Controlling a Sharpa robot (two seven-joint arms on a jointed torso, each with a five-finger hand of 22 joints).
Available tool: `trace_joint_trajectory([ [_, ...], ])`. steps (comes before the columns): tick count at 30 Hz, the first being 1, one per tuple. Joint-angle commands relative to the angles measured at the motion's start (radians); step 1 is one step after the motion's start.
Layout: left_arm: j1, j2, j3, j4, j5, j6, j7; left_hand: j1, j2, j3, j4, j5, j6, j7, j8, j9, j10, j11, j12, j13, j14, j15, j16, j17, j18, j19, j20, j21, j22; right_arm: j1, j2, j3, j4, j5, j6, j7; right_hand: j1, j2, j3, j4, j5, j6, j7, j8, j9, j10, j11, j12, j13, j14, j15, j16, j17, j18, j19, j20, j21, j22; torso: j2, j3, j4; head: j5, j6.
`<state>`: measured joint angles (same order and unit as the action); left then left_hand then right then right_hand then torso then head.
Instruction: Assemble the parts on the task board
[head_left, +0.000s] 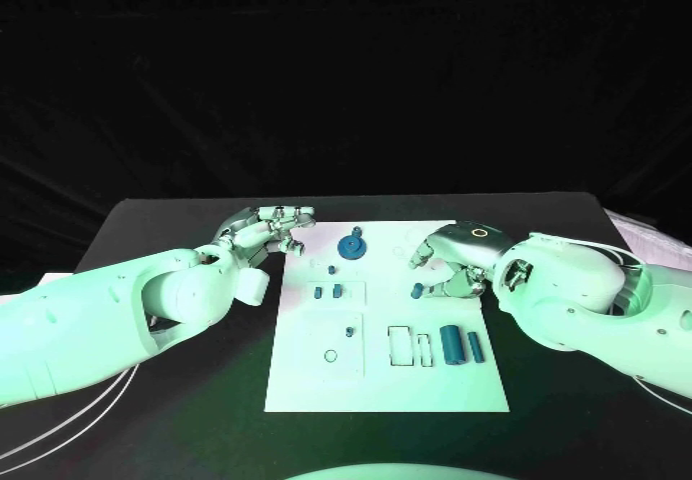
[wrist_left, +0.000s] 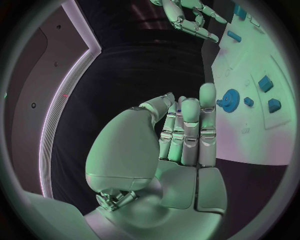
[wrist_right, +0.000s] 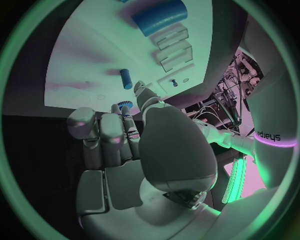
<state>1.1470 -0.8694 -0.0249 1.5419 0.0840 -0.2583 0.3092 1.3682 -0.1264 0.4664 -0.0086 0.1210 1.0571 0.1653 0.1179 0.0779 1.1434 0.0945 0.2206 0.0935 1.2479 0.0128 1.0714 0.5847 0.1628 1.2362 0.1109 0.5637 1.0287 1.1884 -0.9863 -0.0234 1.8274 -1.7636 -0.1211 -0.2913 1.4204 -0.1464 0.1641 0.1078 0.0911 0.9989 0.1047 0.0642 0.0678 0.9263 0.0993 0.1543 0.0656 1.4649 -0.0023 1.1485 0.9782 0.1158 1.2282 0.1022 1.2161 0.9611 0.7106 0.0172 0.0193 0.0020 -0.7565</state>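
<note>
Left silver many-fingered hand (head_left: 270, 228) at the far left corner of the white rectangular task board (head_left: 433, 390), fingers (wrist_left: 189, 131) curled together, holding nothing. Black surface (head_left: 173, 215) under the board and around it. On the board, just right of that hand, a blue round gear-like part (head_left: 352, 245) standing near the far edge. Nearer the middle, two small blue block parts (head_left: 327, 292) side by side on a raised square panel. Further right, a small blue cylinder part (head_left: 417, 291) just beside the right silver many-fingered hand (head_left: 454, 262), which hovers over the board's right side, fingers (wrist_right: 115, 132) drawn in; whether clamped on anything, cannot tell. Toward the near right of the board, two larger blue cylinder parts (head_left: 462, 344) lying side by side beside outlined rectangular slots (head_left: 410, 346).
</note>
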Motion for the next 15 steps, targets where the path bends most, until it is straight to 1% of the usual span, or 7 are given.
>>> trace_joint_trajectory([
  [1,-0.001,0.003,0.001,0.0,-0.004,0.022,0.003,0.0,0.004,-0.004,0.0,-0.003,-0.001,0.006,0.005,-0.001,-0.007,0.001,0.006,0.002,-0.007,-0.002,-0.004,-0.002,0.016,-0.006,0.0,-0.004,-0.002,-0.003,0.004,-0.002,-0.004,-0.018,0.085,-0.009,0.015,0.005,-0.01,0.003,0.008,0.006,-0.005,0.004,0.002,0.0,-0.001,0.011,0.001,0.008,-0.006,-0.006,-0.003,0.01,-0.001,-0.004,-0.008,-0.002,0.001,-0.0004,0.0005,0.0,0.0],
  [4,-0.002,0.003,0.001,-0.001,-0.004,0.022,0.002,0.0,0.004,-0.004,0.0,-0.003,-0.001,0.006,0.005,-0.001,-0.007,0.001,0.006,0.002,-0.007,-0.002,-0.004,-0.002,0.016,-0.006,0.0,-0.004,-0.002,-0.007,0.012,-0.003,-0.011,-0.018,0.098,-0.006,0.026,0.016,-0.017,0.007,0.011,0.017,-0.002,0.005,0.002,0.013,-0.004,0.027,0.002,0.009,-0.006,-0.007,-0.004,0.01,0.0,-0.004,-0.009,-0.004,0.001,-0.0006,-0.0004,0.001,-0.001],
  [6,-0.003,0.003,0.001,-0.001,-0.004,0.022,0.002,0.0,0.004,-0.004,0.0,-0.003,-0.001,0.006,0.005,-0.001,-0.007,0.001,0.006,0.002,-0.007,-0.002,-0.004,-0.002,0.016,-0.006,0.0,-0.004,-0.002,-0.01,0.019,-0.004,-0.018,-0.018,0.106,-0.005,0.031,0.022,-0.018,0.008,0.013,0.02,0.0,0.004,0.002,0.026,-0.008,0.036,0.003,0.009,-0.008,-0.009,-0.006,0.01,0.001,-0.005,-0.01,-0.003,0.001,-0.0007,0.0003,0.001,-0.001],
  [7,-0.003,0.003,0.001,-0.001,-0.004,0.022,0.002,0.0,0.004,-0.004,0.0,-0.003,-0.001,0.006,0.005,-0.001,-0.007,0.001,0.006,0.002,-0.007,-0.002,-0.004,-0.002,0.016,-0.006,0.0,-0.004,-0.002,-0.012,0.027,-0.005,-0.026,-0.017,0.111,-0.003,0.035,0.03,-0.018,0.009,0.015,0.024,0.003,0.004,0.002,0.049,-0.012,0.051,0.005,0.009,-0.008,-0.01,-0.008,0.01,0.004,-0.005,-0.008,-0.001,0.001,-0.0009,0.0,0.002,-0.001],
  [9,-0.004,0.003,0.001,-0.002,-0.004,0.022,0.002,0.0,0.004,-0.004,0.0,-0.003,-0.001,0.006,0.005,-0.001,-0.007,0.001,0.006,0.002,-0.007,-0.002,-0.004,-0.002,0.016,-0.006,0.0,-0.004,-0.002,-0.015,0.038,-0.005,-0.037,-0.016,0.114,0.001,0.041,0.039,-0.016,0.01,0.02,0.031,0.007,0.004,0.002,0.075,-0.01,0.064,0.004,0.01,0.003,-0.009,-0.006,0.008,0.007,0.001,-0.007,0.002,0.0,-0.0007,-0.0006,0.003,-0.001],
  [13,-0.004,0.003,0.001,-0.001,-0.004,0.023,0.001,0.0,0.004,-0.004,0.0,-0.003,-0.001,0.006,0.005,-0.001,-0.007,0.001,0.006,0.002,-0.007,-0.002,-0.004,-0.002,0.016,-0.006,0.0,-0.004,-0.002,-0.019,0.056,-0.006,-0.052,-0.014,0.114,0.008,0.059,0.064,0.007,0.009,0.022,0.051,0.015,0.008,0.004,0.115,-0.017,0.073,-0.001,0.013,-0.001,-0.002,0.001,0.007,0.015,0.002,0.001,0.012,0.002,0.0,0.0027,0.003,-0.001],
  [15,-0.005,0.003,0.001,-0.001,-0.004,0.023,0.001,0.0,0.004,-0.004,0.0,-0.003,-0.001,0.006,0.005,-0.001,-0.007,0.001,0.006,0.002,-0.007,-0.002,-0.004,-0.002,0.016,-0.006,0.0,-0.004,-0.002,-0.021,0.063,-0.006,-0.057,-0.014,0.114,0.01,0.069,0.075,0.025,0.009,0.018,0.065,0.02,0.011,0.005,0.139,-0.02,0.073,-0.003,0.015,-0.003,0.004,0.007,0.006,0.021,0.0,0.006,0.02,0.002,-0.0003,0.0027,0.003,-0.003],
])
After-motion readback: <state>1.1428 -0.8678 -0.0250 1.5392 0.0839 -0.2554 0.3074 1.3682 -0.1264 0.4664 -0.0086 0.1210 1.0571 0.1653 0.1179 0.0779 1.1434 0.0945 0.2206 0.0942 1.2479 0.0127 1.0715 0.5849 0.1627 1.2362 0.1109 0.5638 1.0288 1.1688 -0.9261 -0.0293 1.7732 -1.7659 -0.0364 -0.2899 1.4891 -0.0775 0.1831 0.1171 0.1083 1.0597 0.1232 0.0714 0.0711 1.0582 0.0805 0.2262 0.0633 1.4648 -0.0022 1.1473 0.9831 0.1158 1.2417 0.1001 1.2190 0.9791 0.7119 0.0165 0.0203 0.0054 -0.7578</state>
